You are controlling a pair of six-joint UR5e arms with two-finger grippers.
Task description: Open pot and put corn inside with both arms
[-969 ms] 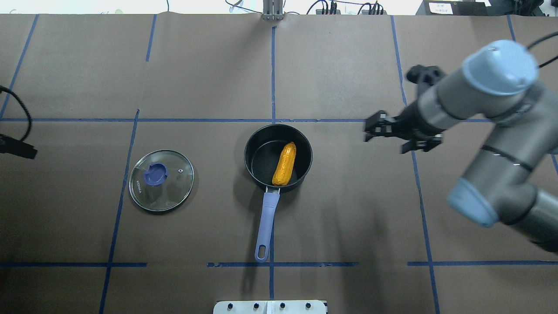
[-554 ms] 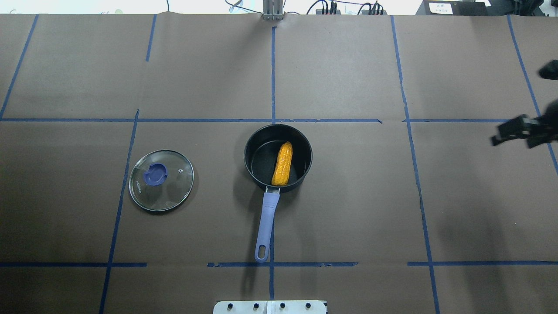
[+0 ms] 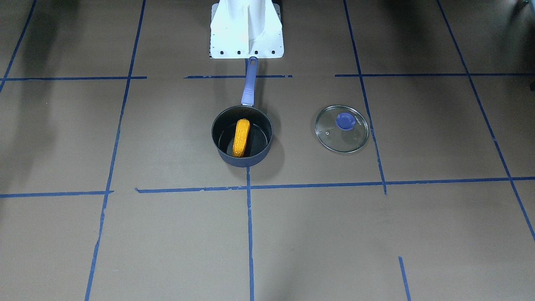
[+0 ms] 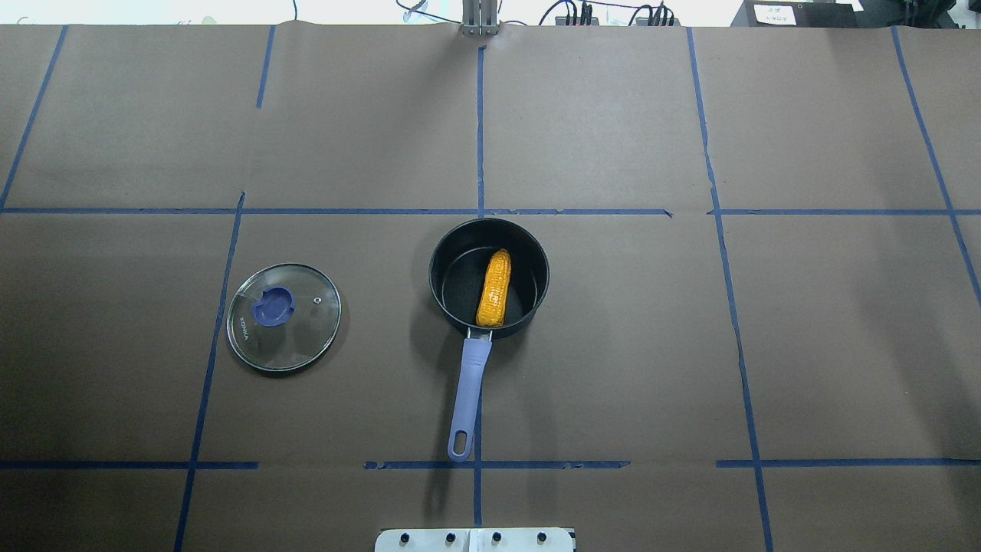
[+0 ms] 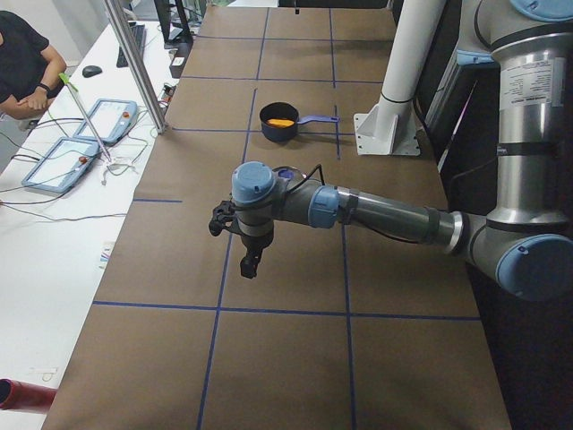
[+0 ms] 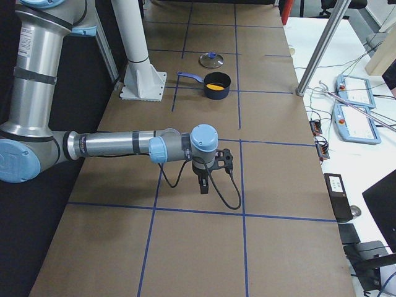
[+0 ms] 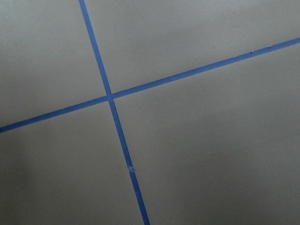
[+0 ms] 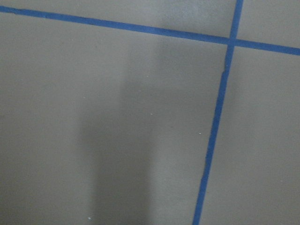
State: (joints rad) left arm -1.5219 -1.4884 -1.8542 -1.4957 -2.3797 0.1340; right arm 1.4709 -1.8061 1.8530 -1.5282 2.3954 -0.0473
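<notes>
The dark navy pot (image 4: 439, 264) stands open at the table's middle, its periwinkle handle (image 4: 470, 389) pointing toward the robot base. The orange-yellow corn (image 4: 494, 288) lies inside the pot, also in the front view (image 3: 241, 137). The glass lid (image 4: 283, 317) with its blue knob lies flat on the table to the pot's left, apart from it. Neither gripper shows in the overhead or front views. My left gripper (image 5: 251, 264) hangs far out to the table's left end; my right gripper (image 6: 203, 184) hangs far out to the right end. I cannot tell whether either is open or shut.
Brown paper with blue tape lines (image 4: 480, 130) covers the table. The white base stand (image 3: 246, 29) is behind the pot's handle. Both wrist views show only paper and tape. An operator (image 5: 27, 63) and teach pendants (image 6: 352, 111) are beside the table.
My right arm has pulled back to the right and left the overhead view. The corn has settled slightly inside the pot. The pot and lid have not moved.
</notes>
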